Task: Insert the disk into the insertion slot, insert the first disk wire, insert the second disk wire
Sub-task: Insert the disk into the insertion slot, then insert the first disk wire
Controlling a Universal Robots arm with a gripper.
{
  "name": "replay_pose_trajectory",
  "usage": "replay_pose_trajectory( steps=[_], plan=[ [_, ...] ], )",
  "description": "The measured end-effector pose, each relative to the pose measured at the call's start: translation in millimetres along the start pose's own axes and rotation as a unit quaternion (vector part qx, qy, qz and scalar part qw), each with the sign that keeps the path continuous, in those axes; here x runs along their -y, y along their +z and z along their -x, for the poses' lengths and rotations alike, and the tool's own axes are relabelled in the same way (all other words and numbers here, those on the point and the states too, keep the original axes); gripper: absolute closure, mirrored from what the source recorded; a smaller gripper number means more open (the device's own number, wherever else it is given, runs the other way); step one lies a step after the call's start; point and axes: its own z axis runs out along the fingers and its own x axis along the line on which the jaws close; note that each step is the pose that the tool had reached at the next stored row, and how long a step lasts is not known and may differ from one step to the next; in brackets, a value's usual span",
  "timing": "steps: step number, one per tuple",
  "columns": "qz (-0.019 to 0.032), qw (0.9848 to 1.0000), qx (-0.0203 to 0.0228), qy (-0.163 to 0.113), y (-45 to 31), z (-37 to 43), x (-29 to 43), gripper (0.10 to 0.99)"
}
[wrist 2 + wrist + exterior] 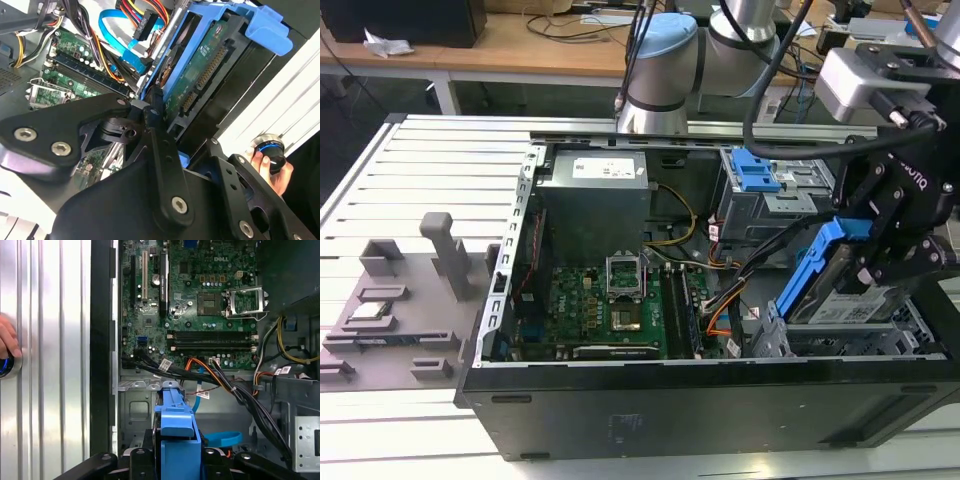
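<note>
The disk (845, 290), a silver-grey drive in a bright blue carrier, hangs tilted over the right end of the open computer case. My gripper (868, 268) is shut on it from above. Just beneath it lies the insertion slot (865, 338), a low grey sheet-metal bay, and the disk's lower edge is close to the bay's top. In the second wrist view the disk (200, 75) shows its green circuit side, with a black finger (152, 107) pressed on its edge. In the first wrist view the blue carrier (177, 422) stands between the gripper's black links.
A taller grey cage with a blue latch (758, 178) stands behind the slot. Loose blue, orange and black cables (210, 385) run beside the bay, next to the motherboard (610, 310). A person's hand (267, 160) holds a round knob on the ribbed table outside the case.
</note>
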Motion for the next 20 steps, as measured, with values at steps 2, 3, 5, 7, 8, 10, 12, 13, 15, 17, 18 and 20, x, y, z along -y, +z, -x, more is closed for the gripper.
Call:
replay_pose_trajectory(
  steps=[2, 3, 5, 7, 8, 10, 12, 13, 15, 17, 18, 20],
  plan=[
    [0.0000, 1.0000, -0.0002, 0.000, 1.7, 0.0, 0.0, 0.725],
    [0.0000, 1.0000, 0.0000, 0.000, 2.1, 0.0, 0.1, 0.725],
    [0.0000, 1.0000, -0.0003, 0.000, 2.4, -0.1, 0.1, 0.725],
    [0.0000, 1.0000, 0.0000, 0.000, 2.8, 0.0, 0.1, 0.714],
    [0.0000, 1.0000, 0.0000, 0.000, 3.2, 0.0, 0.1, 0.647],
    [0.0000, 1.0000, 0.0000, 0.000, 3.6, 0.0, 0.1, 0.647],
    [0.0000, 1.0000, 0.0000, 0.000, 4.1, 0.0, 0.1, 0.729],
    [0.0000, 1.0000, 0.0000, 0.000, 4.4, 0.0, 0.1, 0.796],
    [0.0000, 1.0000, 0.0000, 0.000, 4.9, 0.0, 0.2, 0.973],
    [0.0000, 1.0000, 0.0000, 0.000, 5.7, 0.0, 0.2, 0.980],
    [0.0000, 1.0000, 0.0000, 0.000, 6.0, 0.0, 0.2, 0.980],
    [0.0000, 1.0000, 0.0000, 0.000, 6.3, 0.0, 0.6, 0.980]
  ],
)
